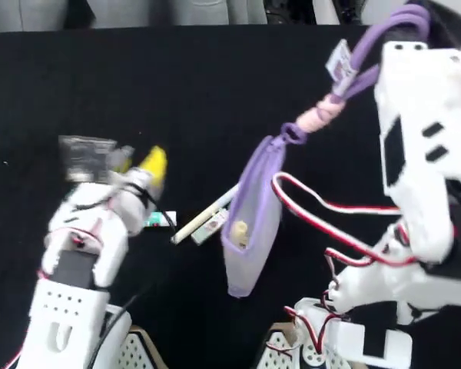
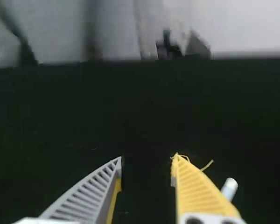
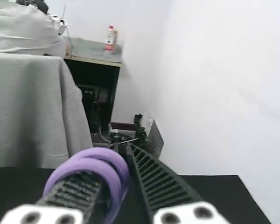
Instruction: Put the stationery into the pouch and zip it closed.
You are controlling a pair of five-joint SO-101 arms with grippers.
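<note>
Black table spreads wide under the high camera, and there's pale fabric hanging along its far edge. Over on the right wrist view, a big grey cloth drapes down, a dark cabinet stands right beside it, and a small bottle with a red band sits on top. A white wall runs alongside, with a perforated metal panel low against it.

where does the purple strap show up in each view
high view: purple strap at top right, above the hanging pouch.
left wrist view: not in it.
right wrist view: purple strap pinched in the right gripper.
shared landmark: black table.
</note>
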